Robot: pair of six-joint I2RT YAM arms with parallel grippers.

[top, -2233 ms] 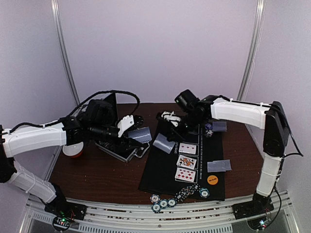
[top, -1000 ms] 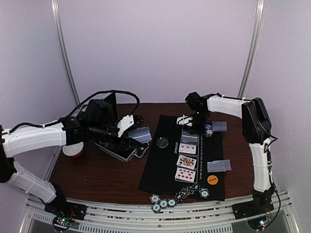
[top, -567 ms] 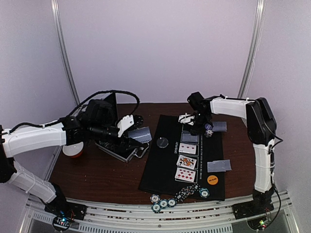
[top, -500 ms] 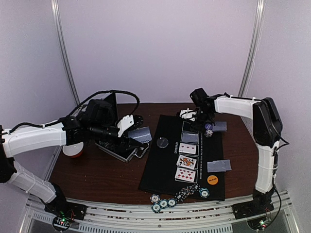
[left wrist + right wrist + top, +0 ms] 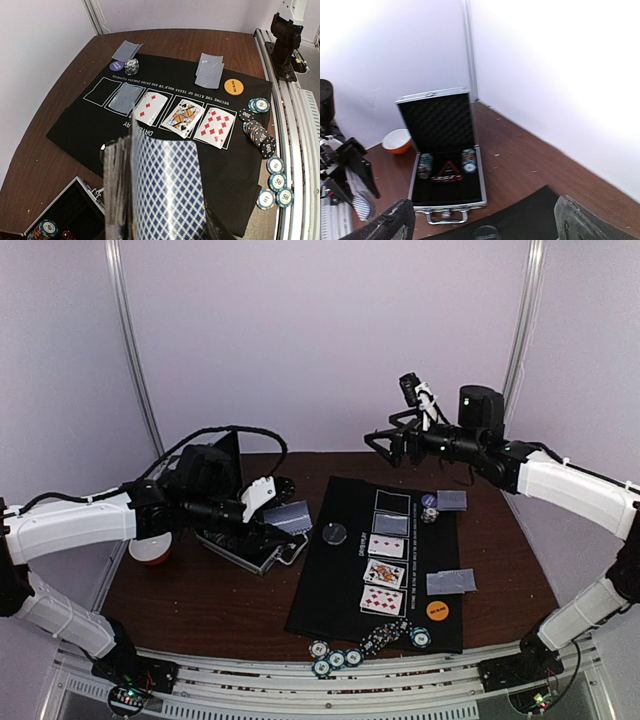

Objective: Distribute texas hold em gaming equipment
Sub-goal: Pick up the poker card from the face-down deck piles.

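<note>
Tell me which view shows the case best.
Right wrist: the case stands open, lid up, with chip stacks inside. The top view has it partly hidden behind the left arm; the left wrist catches only one corner at the bottom left.

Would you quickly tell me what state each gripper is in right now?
Left gripper: closed on the deck of cards.
Right gripper: open, holding nothing.

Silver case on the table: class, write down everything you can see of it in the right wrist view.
The silver case is a metal-edged box standing open on the brown table, its lid upright and lined with black egg-crate foam. The black base holds one chip stack and another, either side of a red triangular mark. A metal handle hangs at its front.
</note>
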